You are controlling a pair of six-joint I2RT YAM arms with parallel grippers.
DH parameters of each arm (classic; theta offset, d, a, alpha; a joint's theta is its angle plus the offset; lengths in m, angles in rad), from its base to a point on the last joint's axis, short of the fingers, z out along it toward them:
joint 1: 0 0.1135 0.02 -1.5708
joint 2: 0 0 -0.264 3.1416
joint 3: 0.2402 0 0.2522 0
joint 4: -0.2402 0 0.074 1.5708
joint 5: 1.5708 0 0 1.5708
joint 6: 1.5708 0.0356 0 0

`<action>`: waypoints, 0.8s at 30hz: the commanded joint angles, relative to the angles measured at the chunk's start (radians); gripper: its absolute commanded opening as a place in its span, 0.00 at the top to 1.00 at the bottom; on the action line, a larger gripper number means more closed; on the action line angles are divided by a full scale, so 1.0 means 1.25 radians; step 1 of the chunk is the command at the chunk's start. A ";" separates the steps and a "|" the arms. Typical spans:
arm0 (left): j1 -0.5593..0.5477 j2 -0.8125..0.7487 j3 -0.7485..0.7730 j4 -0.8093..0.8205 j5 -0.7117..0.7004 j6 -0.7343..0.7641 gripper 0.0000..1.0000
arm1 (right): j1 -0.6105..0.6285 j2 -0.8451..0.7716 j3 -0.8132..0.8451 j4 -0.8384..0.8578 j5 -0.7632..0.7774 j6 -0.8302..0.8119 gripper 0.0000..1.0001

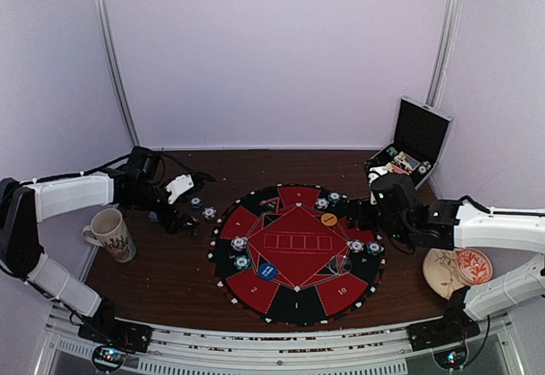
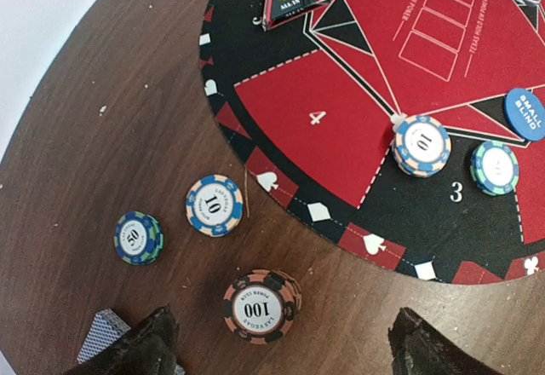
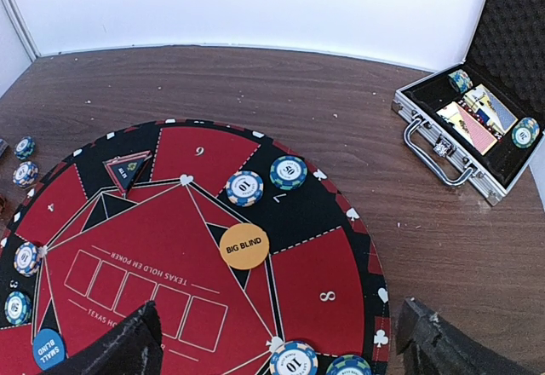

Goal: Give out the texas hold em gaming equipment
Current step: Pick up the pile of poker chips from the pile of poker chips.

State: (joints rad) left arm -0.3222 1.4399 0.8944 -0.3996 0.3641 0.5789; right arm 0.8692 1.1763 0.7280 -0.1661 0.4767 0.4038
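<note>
My left gripper [image 2: 285, 347] [image 1: 174, 218] is open low over the wooden table, left of the round red-and-black poker mat [image 1: 300, 266]. A stack of orange-and-black 100 chips [image 2: 261, 306] stands between and just ahead of its fingers, untouched. Beside it lie a 10 chip [image 2: 215, 205], a 50 chip [image 2: 138, 238] and a grey-blue-backed card [image 2: 104, 335], partly hidden by the left finger. My right gripper [image 3: 281, 345] [image 1: 354, 214] hangs open over the mat's sector 8, near the orange big blind disc [image 3: 244, 246]. The blue small blind disc [image 1: 267, 270] and pairs of chips [image 3: 244, 187] lie on the mat.
An open silver-edged black case [image 1: 414, 143] with chips and cards stands at the back right. A patterned mug [image 1: 111, 233] sits at the left under my left arm, a patterned plate [image 1: 457, 272] at the right. A small triangular marker [image 2: 290, 1] rests on the mat.
</note>
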 commanded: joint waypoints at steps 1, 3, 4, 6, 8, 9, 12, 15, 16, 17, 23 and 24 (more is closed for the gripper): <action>0.016 0.039 0.025 -0.009 0.014 0.021 0.12 | 0.005 -0.016 -0.014 0.011 0.023 0.005 0.03; 0.018 0.054 0.028 -0.007 0.016 0.023 0.13 | 0.005 -0.018 -0.014 0.011 0.024 0.004 0.03; 0.019 0.063 0.032 -0.005 0.018 0.023 0.13 | 0.005 -0.018 -0.015 0.012 0.024 0.003 0.03; 0.024 0.081 0.040 0.000 0.022 0.022 0.14 | 0.004 -0.015 -0.015 0.014 0.023 0.002 0.03; 0.026 0.100 0.050 0.003 0.024 0.018 0.17 | 0.004 -0.010 -0.014 0.013 0.021 0.000 0.04; 0.030 0.111 0.054 0.006 0.024 0.015 0.17 | 0.005 -0.009 -0.014 0.014 0.020 0.001 0.04; 0.041 0.138 0.067 0.013 0.033 0.008 0.20 | 0.004 -0.004 -0.013 0.014 0.019 -0.001 0.04; 0.051 0.161 0.081 0.014 0.044 0.004 0.22 | 0.005 -0.002 -0.013 0.014 0.018 0.000 0.04; 0.054 0.167 0.086 0.011 0.049 0.003 0.22 | 0.005 -0.002 -0.013 0.014 0.018 0.000 0.04; 0.055 0.173 0.089 0.010 0.053 0.003 0.23 | 0.005 -0.002 -0.013 0.014 0.019 0.000 0.04; 0.055 0.187 0.095 -0.005 0.073 0.014 0.24 | 0.004 -0.004 -0.012 0.013 0.021 0.000 0.04; 0.055 0.190 0.095 -0.006 0.073 0.015 0.25 | 0.004 -0.005 -0.013 0.013 0.021 0.000 0.04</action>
State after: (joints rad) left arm -0.2607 1.6627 0.9844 -0.4171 0.4160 0.5900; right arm 0.8696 1.1763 0.7254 -0.1600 0.4767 0.4034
